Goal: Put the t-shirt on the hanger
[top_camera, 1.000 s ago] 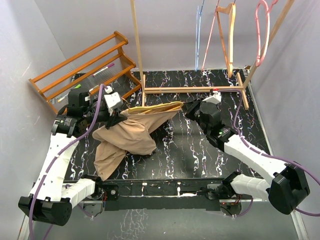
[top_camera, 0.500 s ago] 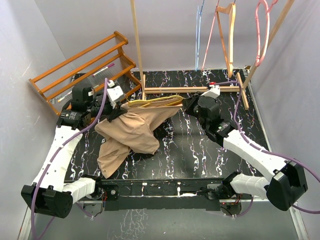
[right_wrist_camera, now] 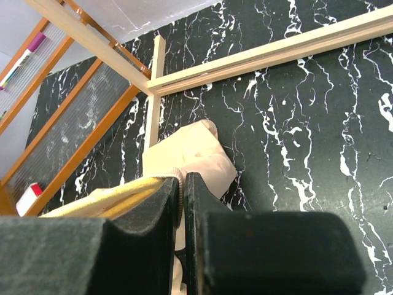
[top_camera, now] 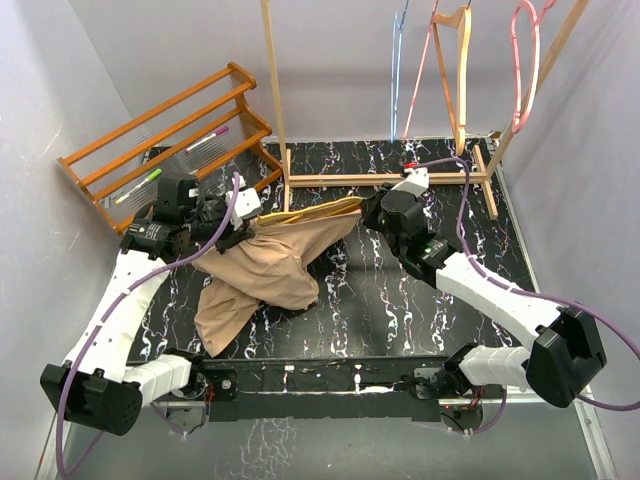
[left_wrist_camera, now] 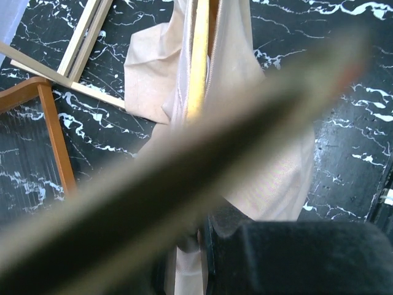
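The tan t-shirt [top_camera: 268, 268] hangs bunched between my two grippers, its lower part lying on the black marbled table [top_camera: 380, 290]. The mustard-yellow hanger [top_camera: 322, 209] runs along the shirt's top edge, mostly inside the fabric. My left gripper [top_camera: 243, 222] is shut on the shirt's left end. My right gripper [top_camera: 366, 212] is shut on the ribbed edge at the right end. In the right wrist view the jaws [right_wrist_camera: 182, 200] pinch that edge of the shirt [right_wrist_camera: 195, 153], with the hanger [right_wrist_camera: 116, 200] just left. In the left wrist view the shirt [left_wrist_camera: 279, 178] and hanger [left_wrist_camera: 198, 80] show past a blurred band.
An orange wooden rack [top_camera: 168, 122] with markers stands at the back left. A light wooden stand [top_camera: 385, 180] crosses the back of the table. On it hang a blue hanger [top_camera: 397, 60], a wooden hanger [top_camera: 462, 70] and a pink hanger [top_camera: 522, 70].
The left gripper has come down a little. The right one has shifted left and the left one right. The shirt's top edge and the hanger went with them.
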`<action>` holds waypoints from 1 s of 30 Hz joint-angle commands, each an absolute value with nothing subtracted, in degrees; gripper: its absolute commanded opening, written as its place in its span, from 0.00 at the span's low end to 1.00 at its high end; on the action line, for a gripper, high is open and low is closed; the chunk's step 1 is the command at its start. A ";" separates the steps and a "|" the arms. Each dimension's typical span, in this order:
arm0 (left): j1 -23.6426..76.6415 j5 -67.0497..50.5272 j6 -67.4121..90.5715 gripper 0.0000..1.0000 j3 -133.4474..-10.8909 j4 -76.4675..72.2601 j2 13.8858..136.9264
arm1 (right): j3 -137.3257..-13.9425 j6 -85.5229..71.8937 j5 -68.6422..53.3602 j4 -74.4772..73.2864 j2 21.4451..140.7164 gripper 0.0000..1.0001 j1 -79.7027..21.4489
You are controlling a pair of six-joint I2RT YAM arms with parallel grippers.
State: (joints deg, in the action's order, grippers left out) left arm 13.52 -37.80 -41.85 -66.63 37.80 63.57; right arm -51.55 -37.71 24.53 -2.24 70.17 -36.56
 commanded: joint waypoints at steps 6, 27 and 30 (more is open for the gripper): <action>14.05 -32.78 -47.28 0.00 -66.12 42.17 64.22 | -56.84 -34.07 32.37 -0.13 69.41 0.08 -37.57; 14.21 -29.77 -47.36 0.00 -67.46 41.00 69.47 | -61.32 -30.69 31.72 -0.37 71.17 0.08 -39.31; 14.59 -29.35 -45.25 0.00 -69.27 39.00 71.54 | -63.38 -29.28 32.91 -1.08 72.50 0.08 -41.66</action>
State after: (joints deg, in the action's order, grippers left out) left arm 14.39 -32.42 -47.42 -66.28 39.20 69.43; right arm -57.95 -32.23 28.29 -3.46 71.92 -39.68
